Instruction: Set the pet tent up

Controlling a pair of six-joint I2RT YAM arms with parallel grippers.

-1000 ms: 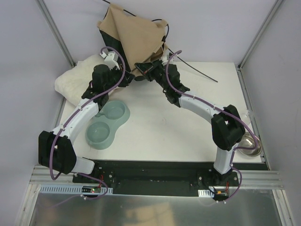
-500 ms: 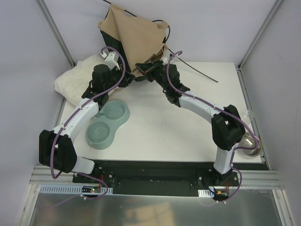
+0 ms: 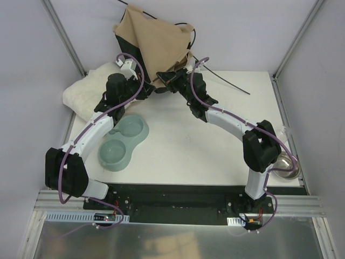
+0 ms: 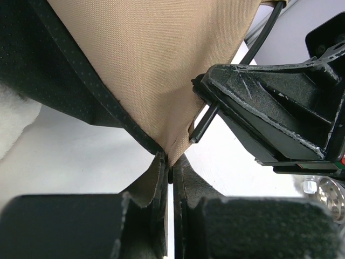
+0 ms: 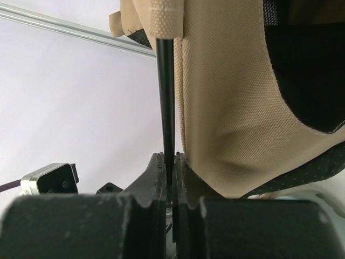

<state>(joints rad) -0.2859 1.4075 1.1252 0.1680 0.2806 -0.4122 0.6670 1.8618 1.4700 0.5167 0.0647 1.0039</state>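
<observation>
Near edge: bases of left arm [image 3: 67, 178] and right arm [image 3: 257, 186], bolted side by side. Just past them on the white surface [image 3: 205, 151]: pale teal double bowl [image 3: 123, 143] under the left forearm, steel bowl [image 3: 285, 164] at the right edge beside the right elbow.

Left arm: bent at the elbow, forearm reaching forward and inward over the double bowl, wrist turned right toward the middle of the far edge. Left fingers [image 4: 160, 181] clenched on a lower corner of the pet tent [image 3: 153, 40]. Tan cloth and its black hem pinched between the pads, as read from the left wrist view.

Right arm: upright from base to a high elbow, then a long forearm slanting forward and left, wrist facing the left one at close quarters. Right fingers [image 5: 160, 171] clamped shut on a thin black pole [image 5: 166, 97], gripped near its lower end. Pole running up into a tan webbing sleeve of the tent. Pole end poking out just beside the right fingers in the left wrist view.

Far left: white fluffy cushion [image 3: 81, 91], behind the left wrist and just beside the tent's black panel.

Far edge, centre: pet tent in a slack, creased, lopsided heap, tan outside, black panel on its left flank. Further stretch of black pole lying out to the right across the surface, tip well apart from both arms.
</observation>
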